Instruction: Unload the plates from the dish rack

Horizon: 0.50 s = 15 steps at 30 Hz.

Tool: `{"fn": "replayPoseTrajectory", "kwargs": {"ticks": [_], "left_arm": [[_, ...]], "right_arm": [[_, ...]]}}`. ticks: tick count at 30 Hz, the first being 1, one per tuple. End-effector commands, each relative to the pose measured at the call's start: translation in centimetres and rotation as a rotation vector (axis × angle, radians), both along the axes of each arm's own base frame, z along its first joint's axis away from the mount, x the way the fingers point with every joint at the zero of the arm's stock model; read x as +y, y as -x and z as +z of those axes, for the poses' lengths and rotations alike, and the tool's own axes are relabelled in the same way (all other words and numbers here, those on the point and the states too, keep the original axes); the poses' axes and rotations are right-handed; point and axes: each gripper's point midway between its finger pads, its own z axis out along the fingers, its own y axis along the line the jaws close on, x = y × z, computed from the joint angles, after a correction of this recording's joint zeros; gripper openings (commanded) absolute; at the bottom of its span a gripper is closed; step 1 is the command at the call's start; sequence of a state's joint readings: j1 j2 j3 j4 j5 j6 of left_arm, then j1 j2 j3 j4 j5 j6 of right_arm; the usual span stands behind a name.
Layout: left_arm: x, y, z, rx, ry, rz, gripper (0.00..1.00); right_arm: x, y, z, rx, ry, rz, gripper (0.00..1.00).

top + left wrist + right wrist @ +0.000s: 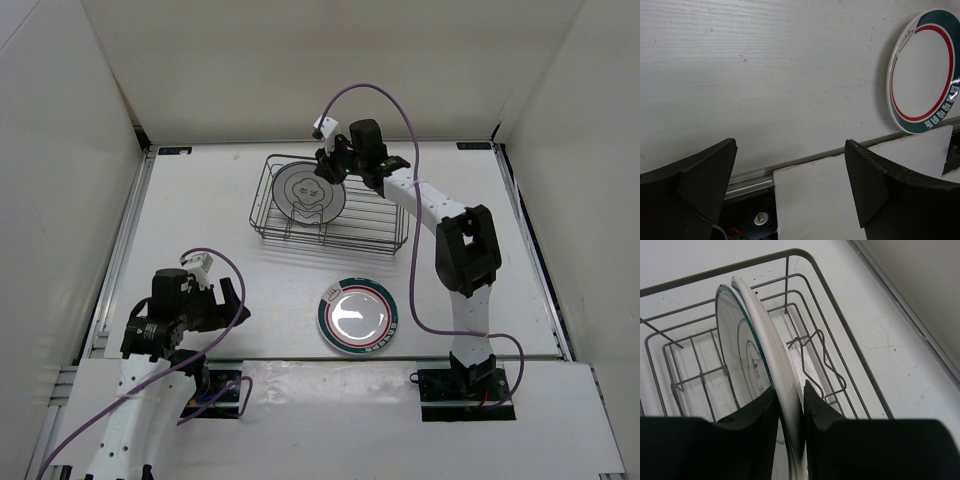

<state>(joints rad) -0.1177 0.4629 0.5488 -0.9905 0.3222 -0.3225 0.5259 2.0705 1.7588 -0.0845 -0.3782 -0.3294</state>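
Item, rack (380,228): I am seeing it sitting at the far middle of the desk (200,220), with what I am reading as two plates standing on edge at its left end. Item, white plate (765,335): it is leaning upright among the dividers, and my right gripper (790,389) is pinching its upper rim, one finger on each side. Item, grey plate (740,355): it is resting against the white plate, touching it. I cannot tell whether its edge is caught between the fingers too. Item, teal plate (358,315): it is lying flat on the desk on the near side of the rack, apart from it, so I am counting it as unloaded. Item, left gripper (790,145): it is hovering spread wide and empty above the desk's near-left edge. Handling, as I am judging it: these plates are looking rigid, glazed and slick, fairly heavy for a rim pinch, and breakable. I am rating the top rim, seated deep in the fingers, as the place to hold. I am planning a straight upward lift, so the wires are not snagging and the grey neighbour is not tipping.
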Motion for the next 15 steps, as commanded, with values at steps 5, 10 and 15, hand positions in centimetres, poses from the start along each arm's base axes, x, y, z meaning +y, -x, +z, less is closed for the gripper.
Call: {"fn": "replayPoseTrajectory", "kwargs": {"ticks": [5, 10, 15], "left_arm": [[-0.1, -0.3, 0.3, -0.006, 0.010, -0.004, 1.00], [0.0, -0.3, 0.3, -0.008, 0.007, -0.004, 1.00], [-0.1, -0.3, 0.4, -0.012, 0.010, -0.006, 1.00]], "right_arm": [[0.3, 0.2, 2.0, -0.049, 0.001, 0.009, 0.16], [-0.3, 0.8, 4.5, -0.108, -0.001, 0.014, 0.03], [-1.2, 1.3, 7.0, -0.212, 0.023, 0.038, 0.00]]}}
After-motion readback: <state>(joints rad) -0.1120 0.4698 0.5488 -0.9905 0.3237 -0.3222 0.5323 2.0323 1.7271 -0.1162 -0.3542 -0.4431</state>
